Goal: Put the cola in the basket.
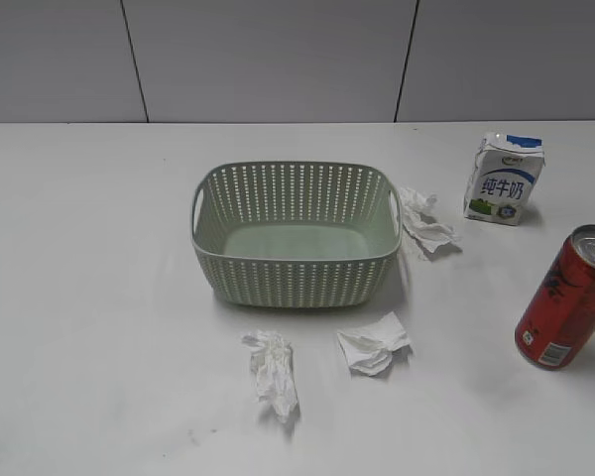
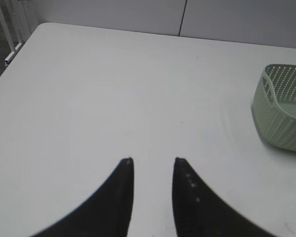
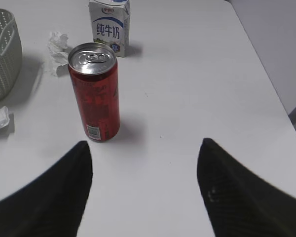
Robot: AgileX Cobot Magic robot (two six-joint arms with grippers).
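A white table [image 1: 89, 297] lies bare on its whole left side, open for a gripper to pass. The sage-green basket [image 1: 295, 236] sits at the centre with its top open, ringed by three crumpled tissues: two in front [image 1: 274, 370] [image 1: 374, 344] and one just beside its right wall [image 1: 423, 220]. At the right, the upright red cola [image 1: 565, 298] stands with bare table around it, a milk carton [image 1: 505, 178] well behind.

Glossy metal cola [image 1: 565, 298], perforated matt plastic basket [image 1: 296, 271], crumpled paper tissues [image 1: 373, 344].
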